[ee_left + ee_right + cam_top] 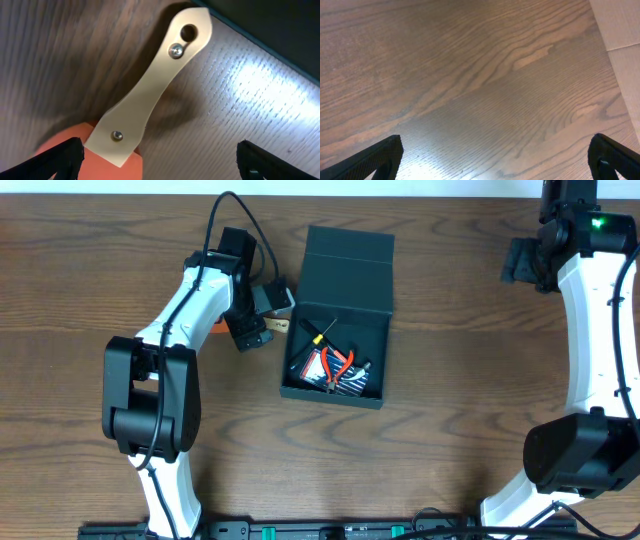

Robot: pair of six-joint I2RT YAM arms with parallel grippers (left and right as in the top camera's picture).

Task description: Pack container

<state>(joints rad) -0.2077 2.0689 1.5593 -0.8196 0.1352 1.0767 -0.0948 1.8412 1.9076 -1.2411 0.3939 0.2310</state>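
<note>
Two tools at least lie in the container (330,395), red-handled pliers (338,366) among them. It sits open mid-desk (450,430), lid (348,275) thrown back toward 12 o'clock so the inside is reachable from above. At its 10 o'clock, just beside the wall, a pale riveted handle (150,85) lies on the desk, likely next to go in. The left gripper (160,161) hangs over it, spread and touching nothing, arm bent in from 8 o'clock. The right gripper (495,160), also spread and empty, hovers over bare desk at 2 o'clock, arm arched clear.
</note>
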